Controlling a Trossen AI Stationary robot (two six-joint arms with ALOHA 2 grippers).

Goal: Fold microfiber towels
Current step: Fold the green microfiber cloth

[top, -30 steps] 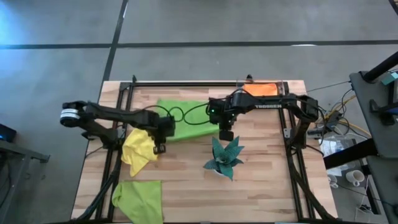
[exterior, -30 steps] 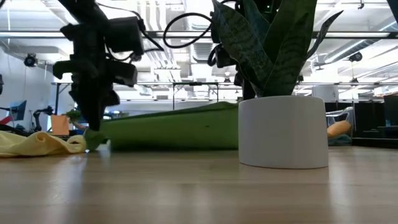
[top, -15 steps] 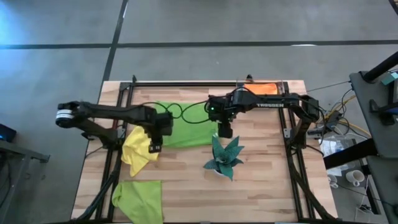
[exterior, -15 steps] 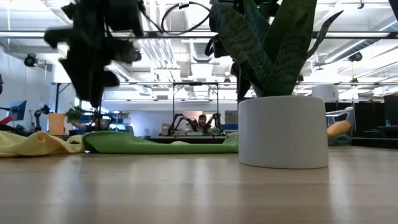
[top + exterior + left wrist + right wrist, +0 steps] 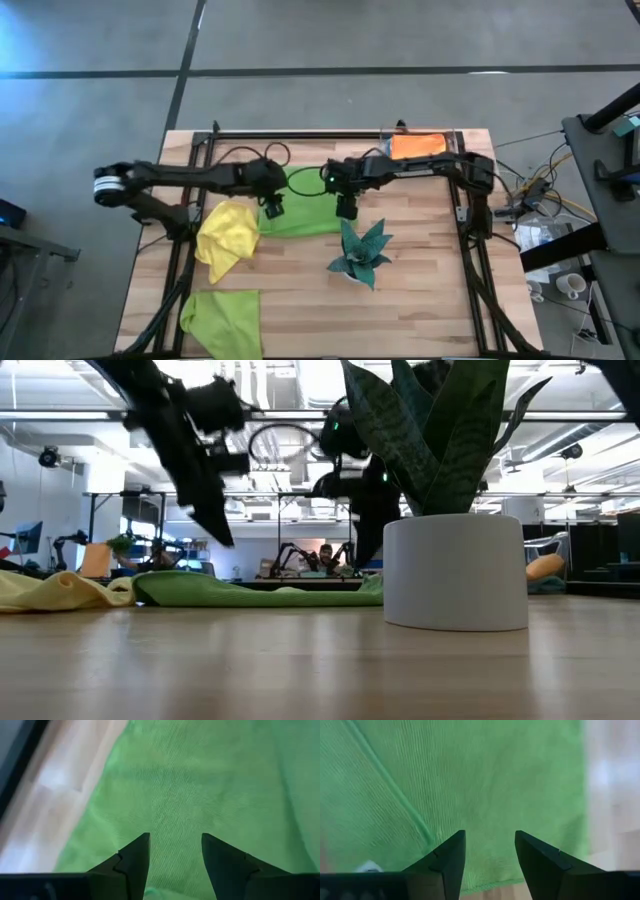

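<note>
Over a wooden desk (image 5: 420, 300), the folded lime green towel (image 5: 305, 205) lies directly beneath both claws, its long axis running side to side across the desk's middle toward the far edge. Nearest the front edge, close to the front left corner, a second lime green towel (image 5: 222, 318) sits crumpled and untouched. Farther in, a potted plant (image 5: 360, 255) stands just in front of the folded towel's right end, and a yellow towel (image 5: 228, 236) lies bunched against its left end. The left claw (image 5: 270, 207) hangs over the towel's left end, its fingers (image 5: 131, 862) apart and holding nothing, green cloth showing in the gap between them. The right claw (image 5: 346, 207) hangs over the right end, likewise parted and empty, with a diagonal crease or hem running through the cloth in its wrist view. Each arm is about equally near its own end, so a second fold would likely call for a grasp at both ends together. The towel looks flat, doubled over and fine-ribbed, its edges roughly even. At the far right corner, an orange towel (image 5: 417, 145) lies beside the frame rail.
</note>
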